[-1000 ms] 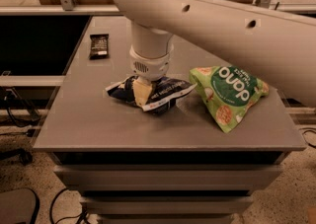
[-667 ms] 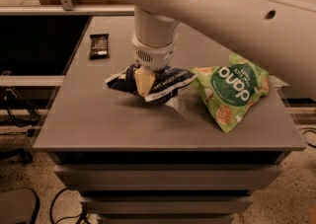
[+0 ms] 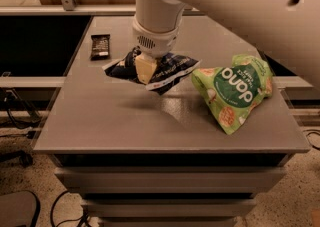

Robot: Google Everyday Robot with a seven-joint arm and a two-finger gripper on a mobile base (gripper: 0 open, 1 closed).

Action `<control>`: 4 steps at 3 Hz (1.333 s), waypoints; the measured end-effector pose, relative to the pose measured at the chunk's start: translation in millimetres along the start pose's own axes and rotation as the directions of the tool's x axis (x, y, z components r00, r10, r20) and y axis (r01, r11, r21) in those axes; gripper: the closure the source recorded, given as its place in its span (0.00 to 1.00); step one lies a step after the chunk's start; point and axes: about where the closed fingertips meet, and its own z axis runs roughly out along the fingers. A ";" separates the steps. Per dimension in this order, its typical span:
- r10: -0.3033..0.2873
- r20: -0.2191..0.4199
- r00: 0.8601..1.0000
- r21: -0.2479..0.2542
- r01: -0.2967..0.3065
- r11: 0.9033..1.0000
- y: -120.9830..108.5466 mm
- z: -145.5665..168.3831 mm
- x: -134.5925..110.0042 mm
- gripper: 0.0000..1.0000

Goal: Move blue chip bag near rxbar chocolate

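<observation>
A pale robot arm is reaching down over a grey surface (image 3: 125,126). Its gripper (image 3: 145,68) is clenching the blue chip bag (image 3: 172,67) near the bag's middle. The bag is hanging just above the surface, between the centre and the far left corner, and is casting a shadow below. The rxbar chocolate (image 3: 100,46) is lying flat by the far left edge, near the bag but not touching it. The bag is looking light, soft and crinkly, probably slippery foil over breakable chips, so a gentle pinch on a crumpled fold is likely suiting it best. Its white lettering is not readable. A green bag (image 3: 234,91) near the right edge is showing upside-down white letters, possibly "dang".
</observation>
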 end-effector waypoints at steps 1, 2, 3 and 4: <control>-0.033 0.015 0.999 0.012 0.033 0.999 -4.4 -2.3 -16.0 1.00; -0.110 0.038 0.993 0.042 0.108 0.993 -15.6 -7.8 -57.2 1.00; -0.164 0.082 0.983 0.087 0.157 0.984 -31.5 -7.6 -117.7 1.00; -0.164 0.106 0.981 0.113 0.152 0.982 -46.7 -2.2 -150.6 1.00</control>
